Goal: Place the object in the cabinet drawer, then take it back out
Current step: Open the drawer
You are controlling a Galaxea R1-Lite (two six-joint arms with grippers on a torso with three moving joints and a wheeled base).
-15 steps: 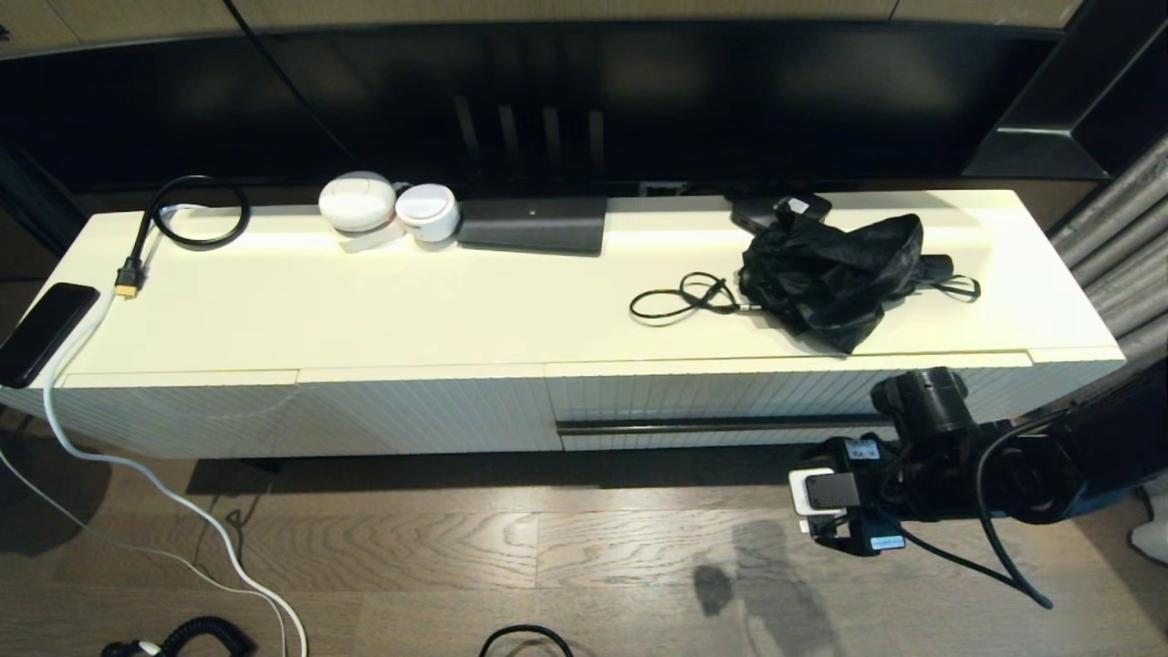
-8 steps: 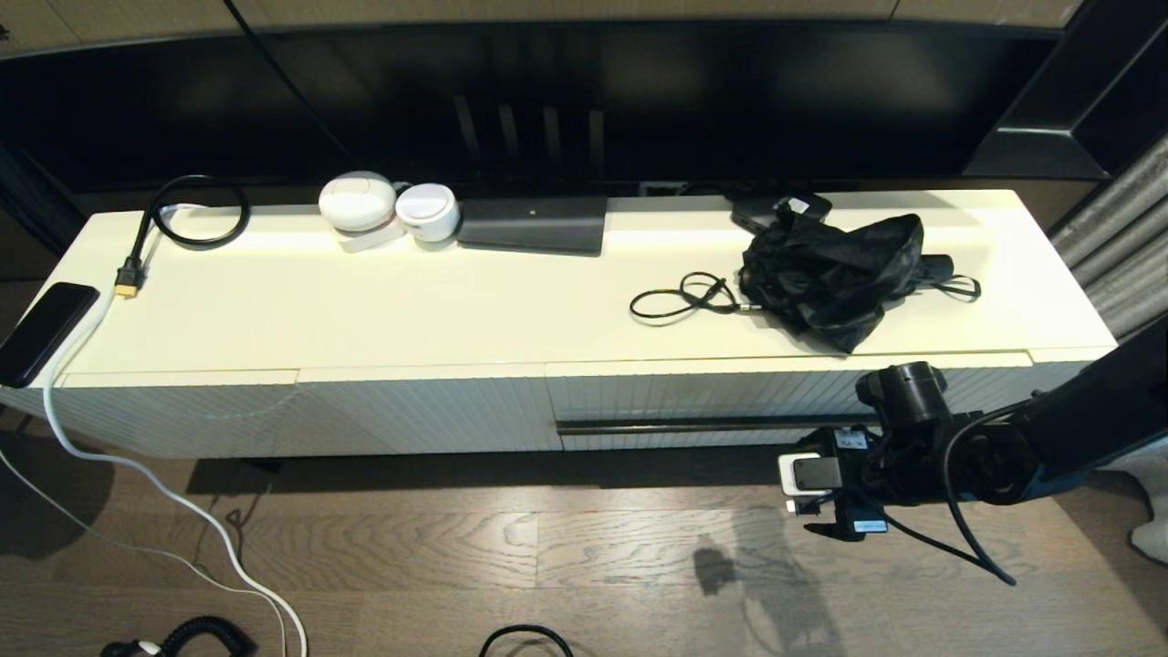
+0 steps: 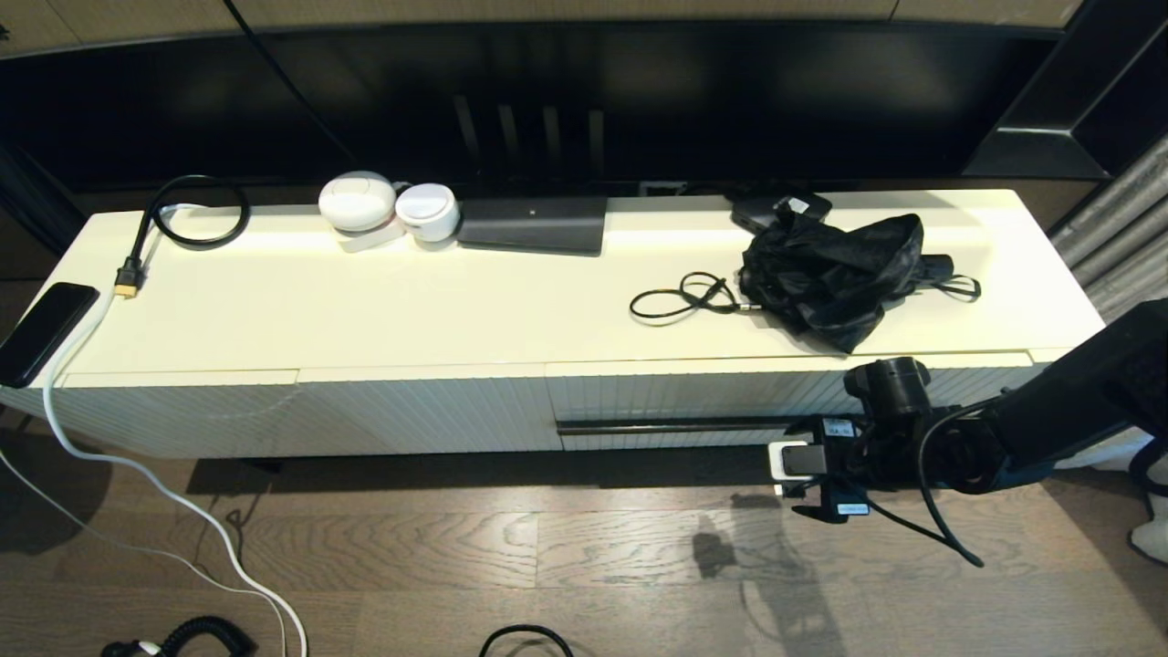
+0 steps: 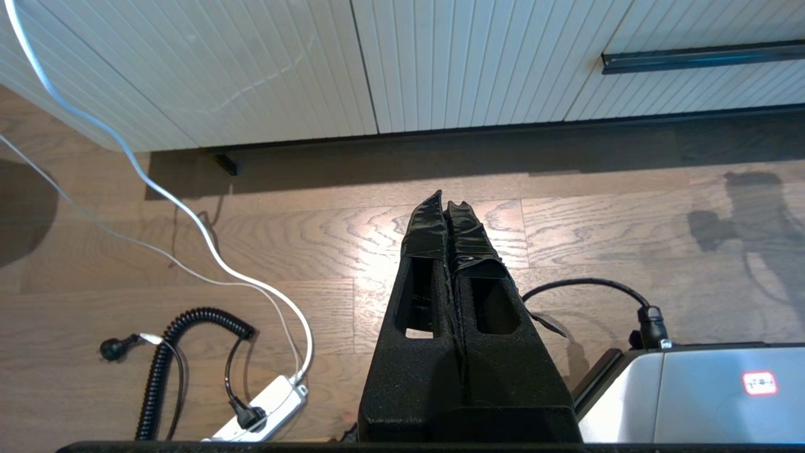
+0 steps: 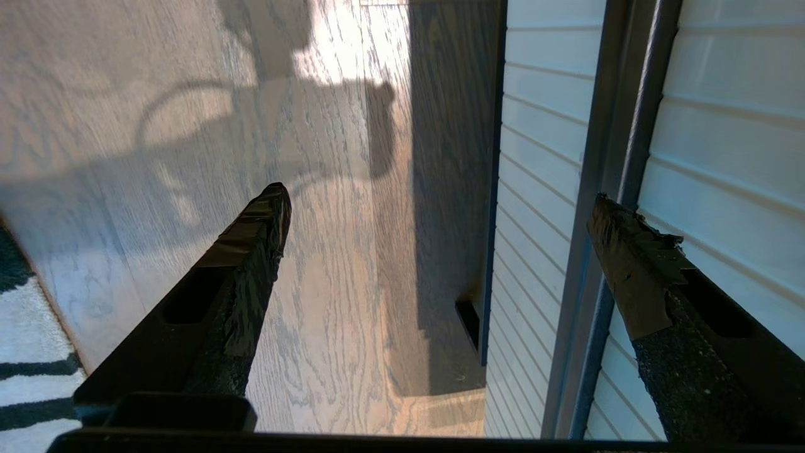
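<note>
The cabinet drawer (image 3: 693,394) is pushed in: a ribbed cream front with a long thin black bar handle (image 3: 675,425). On the cabinet top above it lies a crumpled black object (image 3: 835,274), like a folded umbrella. My right gripper (image 3: 817,467) hangs in front of the drawer at the handle's right end, open and empty. In the right wrist view one finger (image 5: 629,264) lies over the handle (image 5: 619,138) and the other finger (image 5: 251,251) is over the floor. My left gripper (image 4: 445,204) is shut and empty, parked over the floor.
A looped black cable (image 3: 684,297) lies beside the black object. Two white round devices (image 3: 392,208), a dark box (image 3: 534,224), a black plug cable (image 3: 196,212) and a phone (image 3: 41,330) sit further left. White cable (image 3: 164,493) and a power strip (image 4: 264,409) lie on the floor.
My right arm has moved left and in toward the cabinet, bringing the open gripper up beside the right end of the drawer handle. Nothing else has moved.
</note>
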